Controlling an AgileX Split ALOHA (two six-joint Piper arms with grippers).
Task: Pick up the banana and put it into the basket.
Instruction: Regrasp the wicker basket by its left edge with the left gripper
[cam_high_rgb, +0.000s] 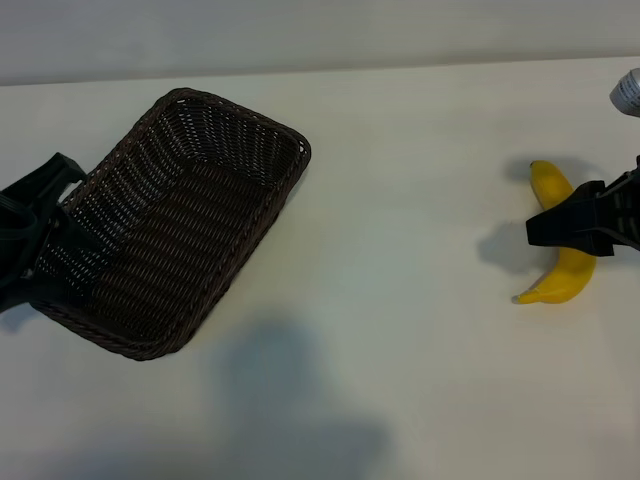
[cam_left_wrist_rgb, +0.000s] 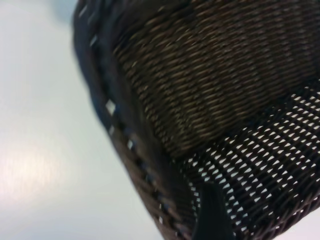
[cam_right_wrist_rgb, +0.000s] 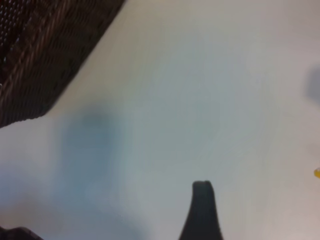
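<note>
- White and bare, the bench fills the exterior view from the lower edge, nearest the camera, up to the pale wall at the top, and carries everything.
- Next in size, the rectangular dark-brown woven wicker basket sits at the left of the frame, turned on a diagonal, with nothing inside. It looks light and stiff, likely to slide if nudged.
- At the left edge, the black left pincer is at the basket's near-left rim, its jaws standing wide; a dark finger shows against the weave in the left wrist view. Whether it touches the rim I cannot tell.
- At the right edge, the black right pincer hovers well above the bench, only overlapping the fruit in the exterior view, jaws wide. The fingers do not touch it; it does not look gripped yet.
- Smallest, the curved bright-yellow banana lies on the bench at the right, well apart from the basket.
- Judgement: the banana should be light, smooth-skinned and easily bruised, prone to rolling on its curve. The thick middle, squeezed gently across its width, seems the best hold.
</note>
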